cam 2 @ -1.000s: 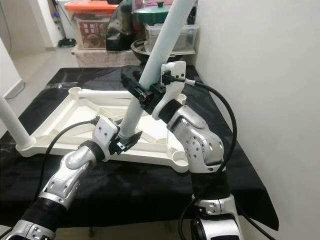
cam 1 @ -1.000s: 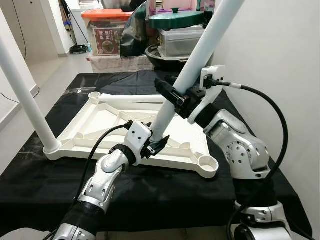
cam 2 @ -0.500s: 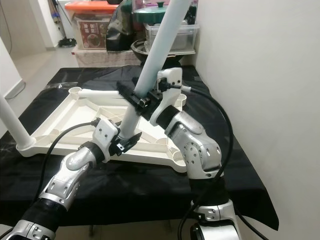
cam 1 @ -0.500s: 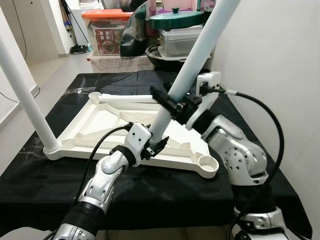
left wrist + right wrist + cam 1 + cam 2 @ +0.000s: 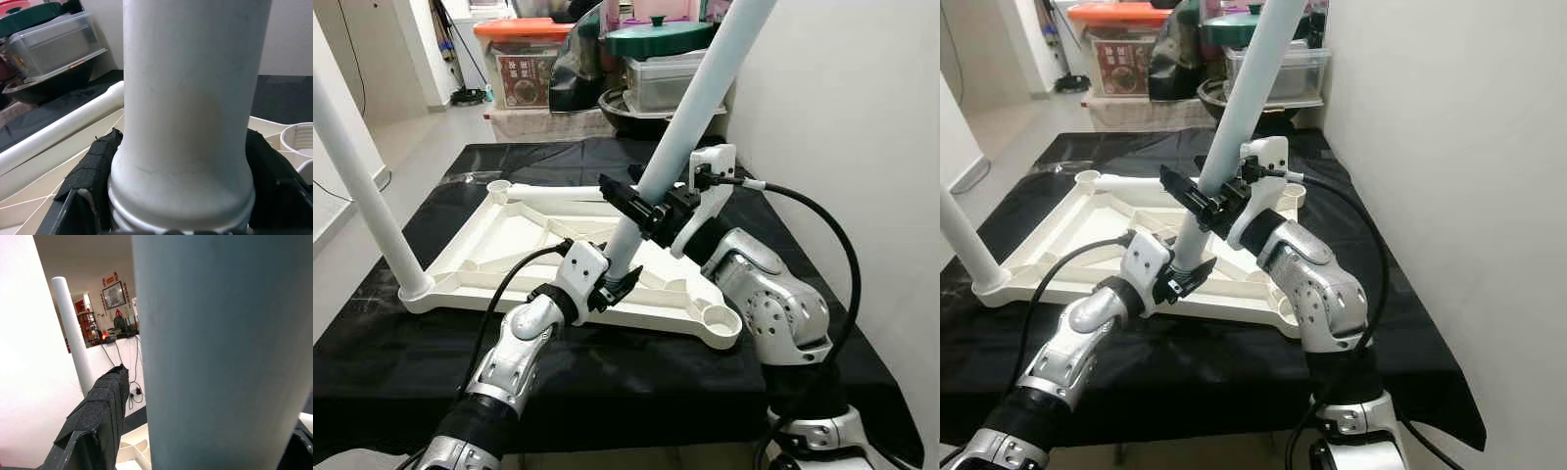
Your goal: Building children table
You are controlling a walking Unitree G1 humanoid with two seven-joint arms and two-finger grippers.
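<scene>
The white table top (image 5: 504, 250) lies upside down on a black-covered table. A long white table leg (image 5: 690, 113) leans steeply over it, its lower end near the top's middle ribs. My left gripper (image 5: 613, 281) is shut on that lower end, where a black finger (image 5: 93, 166) hugs the leg (image 5: 186, 98). Higher up, my right gripper (image 5: 644, 211) is open around the same leg (image 5: 220, 357). A second leg (image 5: 362, 186) stands upright in the near left corner. A third leg (image 5: 573, 193) lies along the far edge. The near right corner socket (image 5: 722, 318) stands empty.
A white wall (image 5: 842, 117) runs close along the right. Behind the table are a green-lidded pot (image 5: 656, 37), clear plastic boxes (image 5: 671, 83) and an orange-lidded bin (image 5: 524, 59). Bare floor (image 5: 411, 147) lies to the left, and black cloth (image 5: 636, 362) covers the near table edge.
My right gripper has shifted left and slightly lower on the leaning leg, and the leg's upper part has swung a little left. The left gripper stays at the lower end.
</scene>
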